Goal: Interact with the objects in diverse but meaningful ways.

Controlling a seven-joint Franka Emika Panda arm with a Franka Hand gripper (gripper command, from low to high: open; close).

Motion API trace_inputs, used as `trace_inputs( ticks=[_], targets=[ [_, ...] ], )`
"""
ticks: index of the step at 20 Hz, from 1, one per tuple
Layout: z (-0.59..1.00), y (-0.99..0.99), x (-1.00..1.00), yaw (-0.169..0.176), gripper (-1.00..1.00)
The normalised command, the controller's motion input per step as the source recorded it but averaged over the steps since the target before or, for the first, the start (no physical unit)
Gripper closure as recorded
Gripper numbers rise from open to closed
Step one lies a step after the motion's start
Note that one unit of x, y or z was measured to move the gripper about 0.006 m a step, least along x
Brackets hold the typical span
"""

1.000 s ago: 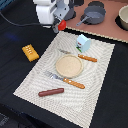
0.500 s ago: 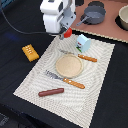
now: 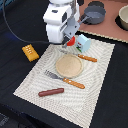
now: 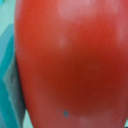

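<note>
Red and glossy, the small red tomato [image 3: 73, 40] sits at the tip of the gripper [image 3: 70, 42], above the far edge of the cloth mat [image 3: 100, 75]. The wrist view is filled almost wholly by the tomato's [image 4: 70, 65] smooth red skin, with a sliver of pale teal at one edge. The jaws appear closed around the tomato, though the fingers themselves are mostly hidden by the white arm [image 3: 59, 22].

Just beside the tomato, toward the exterior view's right, stands the pale blue-white carton [image 3: 83, 43], close to touching it; whether they meet cannot be told. Nearer the camera lies the tan round plate [image 3: 68, 65], flat on the mat. An orange-handled knife [image 3: 85, 58] lies along the plate's far right side, and an orange-handled fork [image 3: 66, 80] lies just in front of the plate, its grey tines pointing to the exterior view's left. Closer still to the camera, the brown sausage [image 3: 51, 92] rests on the mat, well apart from the plate.

Off the mat, on the dark table at the exterior view's left, lies the ridged yellow-orange block [image 3: 30, 52]. At the far right, on a pinkish surface [image 3: 107, 31], stands a grey pot [image 3: 94, 12] with a handle, and a second round vessel [image 3: 123, 16] is cut off by the picture's edge.
</note>
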Motion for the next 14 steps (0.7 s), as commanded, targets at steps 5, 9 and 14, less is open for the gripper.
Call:
trace_inputs(
  ticks=[5, 9, 14],
  targets=[
    [0.0, -0.5, 0.78, -0.028, 1.0],
    [0.0, -0.44, 0.81, -0.012, 1.0],
    [-0.04, -0.27, 0.66, -0.008, 1.0]
  ],
)
